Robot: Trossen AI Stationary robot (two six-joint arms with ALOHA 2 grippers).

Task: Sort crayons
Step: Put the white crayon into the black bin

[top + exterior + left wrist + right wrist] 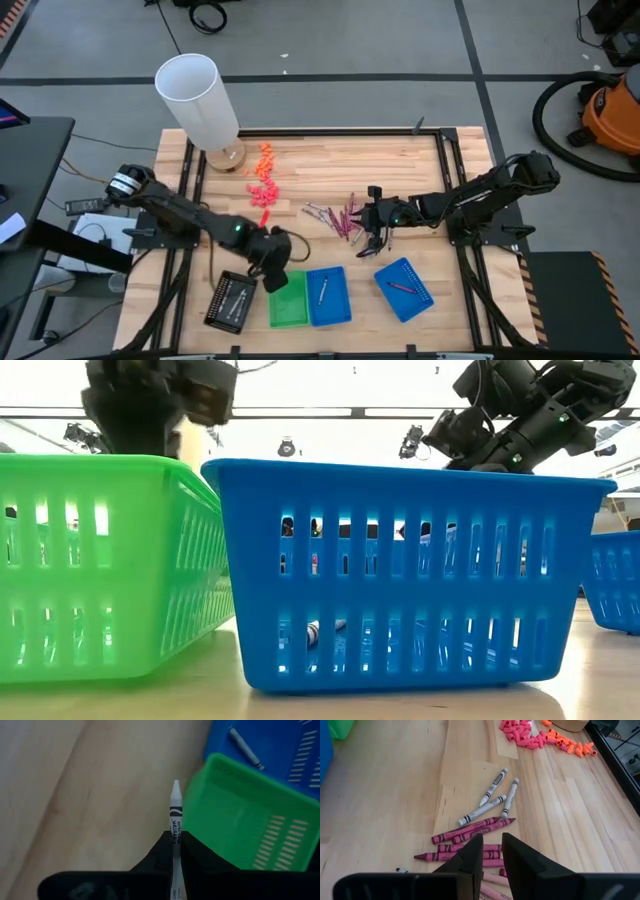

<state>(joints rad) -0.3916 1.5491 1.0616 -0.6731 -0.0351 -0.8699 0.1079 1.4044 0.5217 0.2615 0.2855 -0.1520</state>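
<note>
My left gripper [270, 262] hangs over the table by the far left corner of the green tray [288, 298], shut on a silver-white crayon [175, 810]. The middle blue tray [328, 295] holds one silver crayon [245, 747]. The slanted blue tray [403, 288] at the right holds a magenta crayon [402, 287]. Loose silver crayons [490, 802] and magenta crayons [470, 830] lie flat in a pile at the table's middle. My right gripper [492, 852] stands slightly open just above the pile's right side. My left gripper pinches the crayon's paper-wrapped body [175, 834] between its two fingers. The crayon lies along the fingers, its pointed tip [175, 785] sticking out well past them. The fingers slant steeply down, and the crayon is lifted clear of the table and the tray.
A black tray [230, 300] lies left of the green one. Chunky orange and pink bits [263, 172] are scattered at the far middle, beside a tall white cylinder [198, 100] on a wooden base. Bare wood shows between the pile and the trays.
</note>
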